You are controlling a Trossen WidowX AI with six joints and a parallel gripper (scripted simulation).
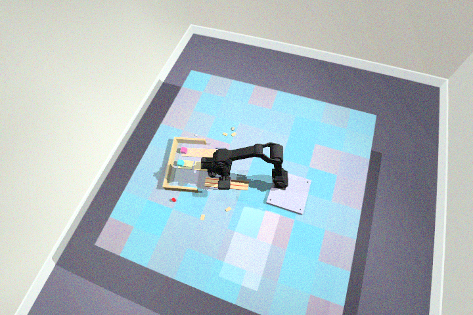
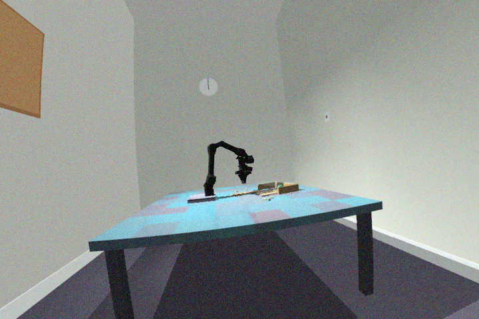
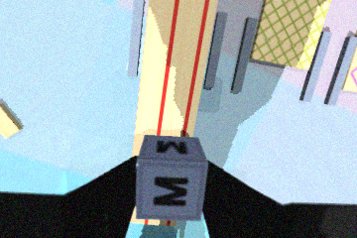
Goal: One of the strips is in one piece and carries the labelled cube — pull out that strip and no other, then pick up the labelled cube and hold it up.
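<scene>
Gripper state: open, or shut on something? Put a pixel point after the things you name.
Shut on the grey cube marked M point(image 3: 171, 189): the wrist view shows black fingers against both its sides.

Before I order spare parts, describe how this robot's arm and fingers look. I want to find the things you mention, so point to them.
The arm point(image 1: 240, 153) point(image 2: 211, 161) is matte black throughout, with slim links and chunky, blocky joints. The black fingers taper inward from broad bases. I can make out no markings or cables.

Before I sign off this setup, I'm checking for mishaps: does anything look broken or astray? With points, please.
Yes. The strip with the cyan cube point(image 1: 180, 162) looks broken: a gap splits it just beyond the cube, inside the wooden frame point(image 1: 171, 157) point(image 2: 288, 188). The red-lined strip point(image 1: 239, 184) point(image 3: 154, 106) shows no such break.
</scene>
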